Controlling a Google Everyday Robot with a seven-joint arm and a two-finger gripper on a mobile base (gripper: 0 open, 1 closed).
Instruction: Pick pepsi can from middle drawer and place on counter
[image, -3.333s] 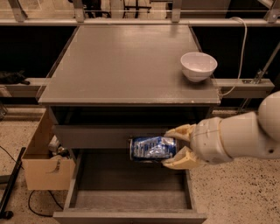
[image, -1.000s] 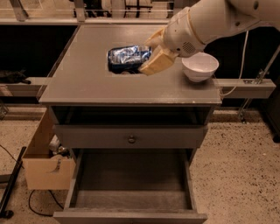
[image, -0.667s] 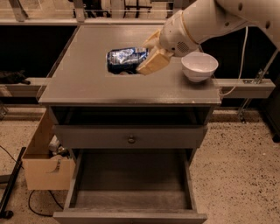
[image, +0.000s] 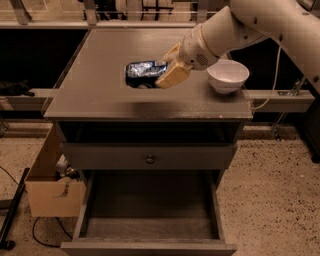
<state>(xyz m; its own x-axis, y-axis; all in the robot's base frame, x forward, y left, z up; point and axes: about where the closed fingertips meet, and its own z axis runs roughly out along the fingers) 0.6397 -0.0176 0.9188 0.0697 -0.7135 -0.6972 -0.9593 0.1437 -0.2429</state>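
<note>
The pepsi can (image: 144, 70), blue with white markings and dented, lies on its side just above or on the grey counter (image: 100, 85), left of centre. My gripper (image: 164, 67) comes in from the right and is shut on the can's right end, one tan finger (image: 172, 76) in front of it and one behind. Whether the can rests on the counter I cannot tell. The middle drawer (image: 150, 207) is pulled open below, its flat floor bare.
A white bowl (image: 228, 76) stands on the counter right of the gripper, close to my arm. A closed drawer front with a round knob (image: 149, 159) sits above the open drawer. A cardboard box (image: 52, 192) stands on the floor at the left.
The gripper carried the can up from in front of the drawers onto the counter. In the last second it sank slightly toward the counter surface.
</note>
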